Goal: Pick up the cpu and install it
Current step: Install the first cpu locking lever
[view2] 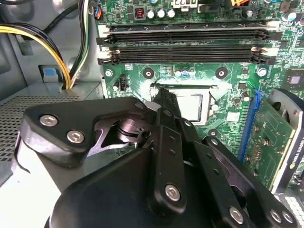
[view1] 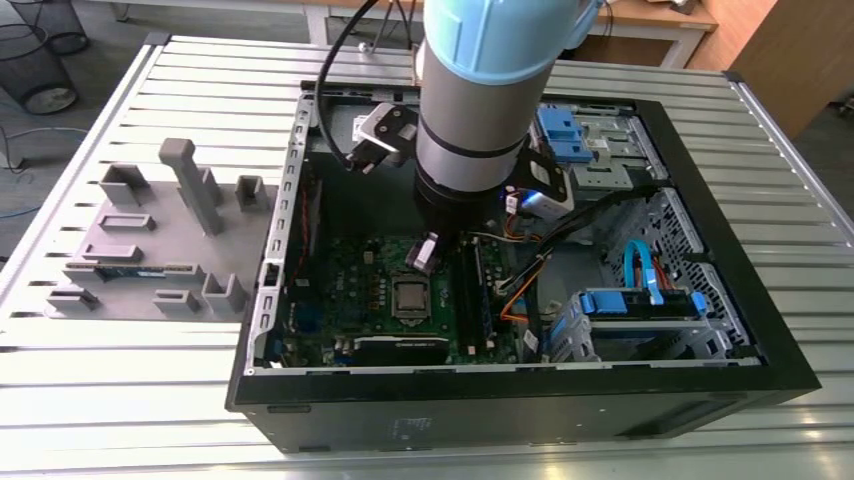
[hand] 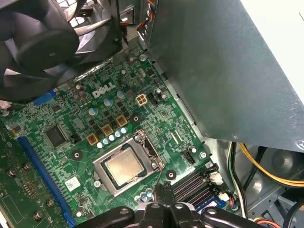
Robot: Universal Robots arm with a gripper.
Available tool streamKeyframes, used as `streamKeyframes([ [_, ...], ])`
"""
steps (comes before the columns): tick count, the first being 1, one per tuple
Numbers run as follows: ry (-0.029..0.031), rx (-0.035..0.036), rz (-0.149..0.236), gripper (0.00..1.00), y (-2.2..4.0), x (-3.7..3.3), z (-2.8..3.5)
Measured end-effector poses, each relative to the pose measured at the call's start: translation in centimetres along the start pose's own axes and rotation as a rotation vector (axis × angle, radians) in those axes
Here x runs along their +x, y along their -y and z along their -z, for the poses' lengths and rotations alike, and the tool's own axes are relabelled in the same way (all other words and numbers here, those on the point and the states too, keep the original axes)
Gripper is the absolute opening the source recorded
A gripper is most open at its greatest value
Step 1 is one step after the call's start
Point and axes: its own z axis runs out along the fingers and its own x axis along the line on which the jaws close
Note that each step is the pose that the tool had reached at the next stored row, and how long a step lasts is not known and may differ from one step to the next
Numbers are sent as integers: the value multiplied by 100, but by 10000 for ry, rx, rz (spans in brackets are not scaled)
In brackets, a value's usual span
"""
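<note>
- The chip (hand: 124, 166) lies flat in its metal-framed socket (hand: 153, 153) on the green main board (hand: 61, 156), silver top facing up.
- In the exterior view the chip (view1: 407, 295) sits toward the near edge of the board (view1: 350, 275), inside the open computer case (view1: 787, 375).
- The gripper (view1: 424, 260) hangs over the board just on the far side of the chip.
- In the second wrist view the gripper (view2: 161, 94) has its fingers pressed together with nothing between them, and its tip is close beside the chip (view2: 194, 105).
- Two long black memory slots (view2: 185, 35) run side by side just past the socket.
- A black fan (hand: 42, 42) stands over the board.
- A grey parts holder (view1: 147, 250) sits on the slatted table (view1: 134, 400), on the exterior view's left of the case.
</note>
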Motion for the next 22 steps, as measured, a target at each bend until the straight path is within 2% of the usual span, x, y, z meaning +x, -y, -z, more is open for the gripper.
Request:
streamKeyframes([
  [4,-5,5,1,11,1,0,-5],
  [5,-27,18,3,11,1,1,-11],
  [16,-459,303,-65,11,-21,29,-97],
  [22,-649,431,-115,11,-23,35,-136],
])
